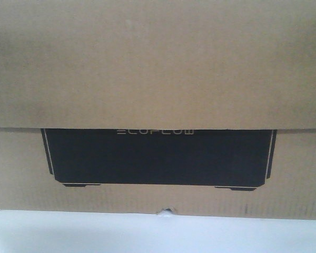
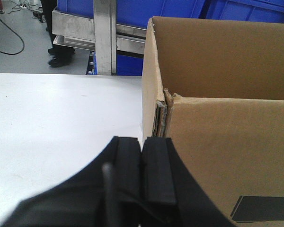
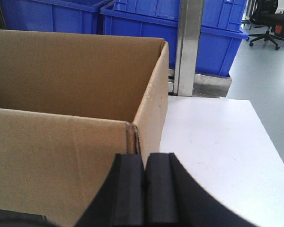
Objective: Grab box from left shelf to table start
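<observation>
The box (image 1: 158,79) sits on the white tabletop (image 2: 57,123), filling the front view, its black panel low in the centre. The left tool (image 2: 142,165) and right tool (image 3: 144,184) each show pads pressed together, holding nothing, just beside the box's near corners. To finish well, I judge both should draw back evenly without nudging the cardboard. Only the wrist views show the open top, the blue bins (image 3: 132,23) and the metal shelf (image 2: 85,28) beyond, at the upper edge.
</observation>
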`<move>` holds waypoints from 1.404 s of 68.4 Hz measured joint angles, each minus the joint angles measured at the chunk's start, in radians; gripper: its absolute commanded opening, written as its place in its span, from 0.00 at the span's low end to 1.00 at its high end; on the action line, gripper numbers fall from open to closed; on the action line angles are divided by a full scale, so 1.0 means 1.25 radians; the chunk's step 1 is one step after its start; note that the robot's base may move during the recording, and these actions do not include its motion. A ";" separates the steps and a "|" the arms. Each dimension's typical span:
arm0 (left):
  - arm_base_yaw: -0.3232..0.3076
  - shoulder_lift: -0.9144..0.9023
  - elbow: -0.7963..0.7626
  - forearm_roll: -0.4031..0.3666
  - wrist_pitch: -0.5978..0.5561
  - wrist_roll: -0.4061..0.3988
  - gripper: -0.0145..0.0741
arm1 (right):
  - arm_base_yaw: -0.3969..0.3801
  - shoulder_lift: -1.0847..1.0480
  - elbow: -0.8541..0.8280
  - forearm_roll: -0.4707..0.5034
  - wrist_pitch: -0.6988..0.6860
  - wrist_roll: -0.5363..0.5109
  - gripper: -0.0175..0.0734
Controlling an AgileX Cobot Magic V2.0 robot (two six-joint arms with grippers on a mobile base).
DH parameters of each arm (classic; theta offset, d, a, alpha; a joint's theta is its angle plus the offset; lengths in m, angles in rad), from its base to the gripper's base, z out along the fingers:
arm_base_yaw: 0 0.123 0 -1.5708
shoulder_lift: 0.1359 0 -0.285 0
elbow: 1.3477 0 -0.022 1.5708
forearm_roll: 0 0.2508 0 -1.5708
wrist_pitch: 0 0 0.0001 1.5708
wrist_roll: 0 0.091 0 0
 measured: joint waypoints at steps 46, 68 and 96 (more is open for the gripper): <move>0.142 -0.207 0.422 -0.186 -0.290 0.190 0.05 | 0.000 0.000 0.000 0.000 -0.005 0.000 0.26; 0.142 -0.207 0.425 -0.186 -0.307 0.185 0.05 | 0.000 0.000 0.000 0.000 -0.004 0.000 0.26; 0.142 -0.207 0.426 -0.186 -0.307 0.185 0.05 | 0.000 0.000 0.000 0.000 -0.004 0.000 0.26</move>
